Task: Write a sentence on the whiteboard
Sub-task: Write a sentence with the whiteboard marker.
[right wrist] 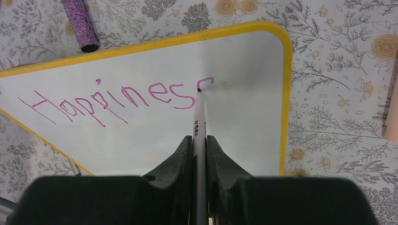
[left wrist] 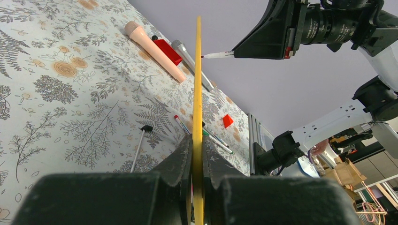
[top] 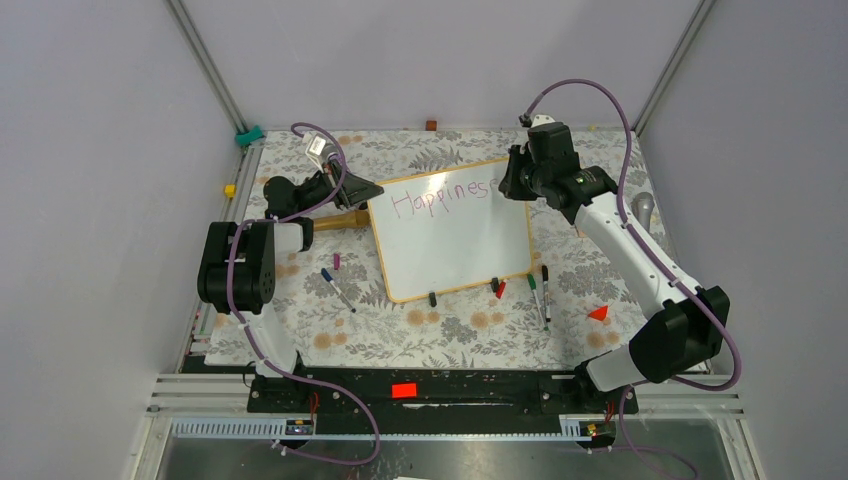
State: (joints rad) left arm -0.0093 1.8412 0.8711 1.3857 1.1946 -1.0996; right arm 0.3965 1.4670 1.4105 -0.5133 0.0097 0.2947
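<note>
The whiteboard (top: 455, 240) lies tilted on the floral table, yellow-rimmed, with two black feet at its near edge. Pink lettering (top: 440, 197) on it reads "Happines" plus a partly drawn last letter (right wrist: 206, 84). My left gripper (top: 350, 190) is shut on the board's left rim, seen edge-on as a yellow strip (left wrist: 198, 93) between my fingers. My right gripper (top: 512, 182) is shut on a white marker (right wrist: 199, 126) whose pink tip touches the board at the end of the lettering. The same marker shows in the left wrist view (left wrist: 218, 55).
Several markers (top: 540, 290) and a red cap (top: 500, 289) lie near the board's front right corner. A blue-tipped marker (top: 337, 288) and a purple cap (top: 337, 261) lie left of it. A red wedge (top: 598, 313) sits at right. A peach handle (left wrist: 155, 49) lies right of the board.
</note>
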